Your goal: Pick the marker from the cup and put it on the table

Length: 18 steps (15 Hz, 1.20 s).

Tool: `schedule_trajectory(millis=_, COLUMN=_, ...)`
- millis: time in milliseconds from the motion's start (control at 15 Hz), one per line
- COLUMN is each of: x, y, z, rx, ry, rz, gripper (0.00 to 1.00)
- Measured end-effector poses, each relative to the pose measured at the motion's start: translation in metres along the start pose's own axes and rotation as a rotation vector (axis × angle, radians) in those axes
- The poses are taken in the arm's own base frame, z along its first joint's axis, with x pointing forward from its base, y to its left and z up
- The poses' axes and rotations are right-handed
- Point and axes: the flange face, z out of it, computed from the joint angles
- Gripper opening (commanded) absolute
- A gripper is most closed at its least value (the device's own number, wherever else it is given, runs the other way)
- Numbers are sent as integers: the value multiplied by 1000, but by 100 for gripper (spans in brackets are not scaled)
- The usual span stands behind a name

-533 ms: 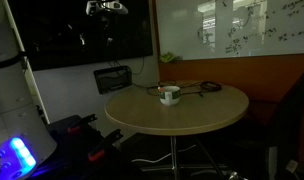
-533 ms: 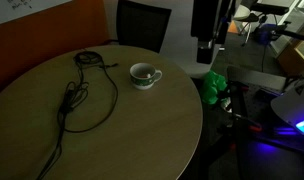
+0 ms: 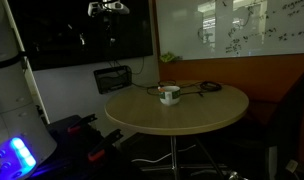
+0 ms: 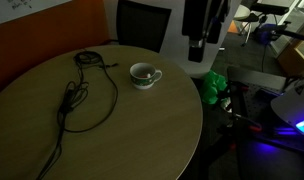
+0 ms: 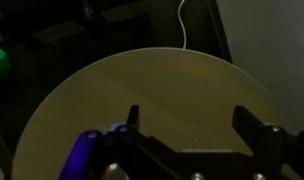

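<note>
1. Far left of an exterior view: blue glow low down; its source is cut off by the frame edge. Dark glossy screen on the wall above.
2. Gripper hangs at the top edge, partly cropped, well above the table. In the wrist view its fingers stand wide apart w/ nothing btwn them.
3. Vs 0.5 s ago: arm has slid a bit left in frame, toward the cup's side. Cup & cables unmoved.
4. Table: round, smooth light-tan wood top on a single metal pedestal.
5. Cup: squat, white, w/ handle, upright on the tabletop.
6. Marker: can't make it out, since the cup's inside is too small & dim. Prob. down in the cup, hidden by its wall.
7. Dark thin cables lie looped just right of the cup.
8. Far right: whiteboard, scribbles illegible.
</note>
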Motion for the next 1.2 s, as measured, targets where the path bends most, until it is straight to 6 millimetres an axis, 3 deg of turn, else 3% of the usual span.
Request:
schedule_trajectory(millis=267, x=44, y=13, z=11, rx=25, ry=148, rz=145, gripper=100)
schedule_trajectory(millis=733, x=132, y=68, z=69, rx=10, ry=249, rz=531, gripper=100)
schedule_trajectory(millis=1000, x=168, y=94, z=96, rx=-12, ry=224, rz=702, gripper=100)
schedule_trajectory(millis=1200, x=186, y=102, z=117, rx=-13, ry=185, rz=769, gripper=100)
